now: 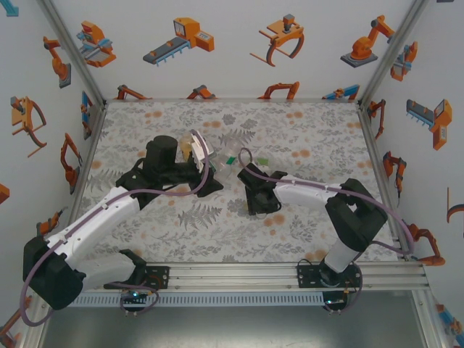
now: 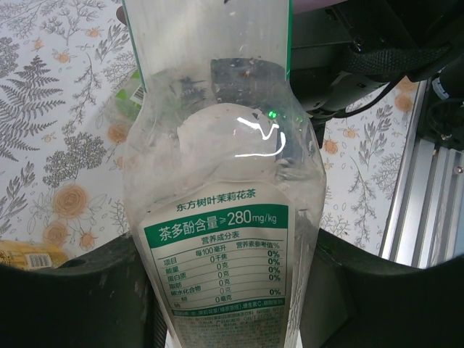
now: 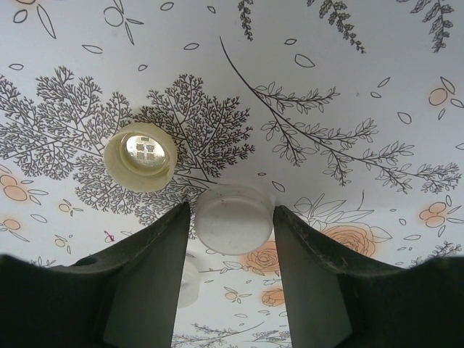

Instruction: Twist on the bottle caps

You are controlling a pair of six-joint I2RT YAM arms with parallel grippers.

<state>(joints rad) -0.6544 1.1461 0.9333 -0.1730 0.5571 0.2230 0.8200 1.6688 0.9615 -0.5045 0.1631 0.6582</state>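
Not yet pinching the white cap (image 3: 233,220), the right hand (image 3: 232,216) has its dark fingers (image 3: 145,290) to either side of the cap, jaws about half open. Cannot tell if the cap is lifted or resting on the tabletop (image 3: 348,87). From its base at near right, the right arm (image 1: 319,196) reaches toward the tabletop centre with elbow bent and wrist low, pointing left and away.

Near the finger on the wrist view's left, a pale yellow-green cap (image 3: 140,156) lies on the floral print, open side up with its hollow showing, apart from the white one. A pale round piece (image 3: 187,281) peeks out behind that same finger, mostly hidden.

Across from it, the left hand (image 2: 232,297) is clamped on a clear bottle (image 2: 225,181), one finger each side of the labelled part. The green-and-white label (image 2: 217,254) with a printed table faces the wrist camera. The bottle wall is see-through, with dark arm parts showing behind; contents unclear.

From near left, the left arm (image 1: 101,217) stretches to the centre, its end close to the right one but apart. Beyond the bottle sit a green-labelled item (image 2: 130,94), half hidden, and a yellow label edge (image 2: 22,257).
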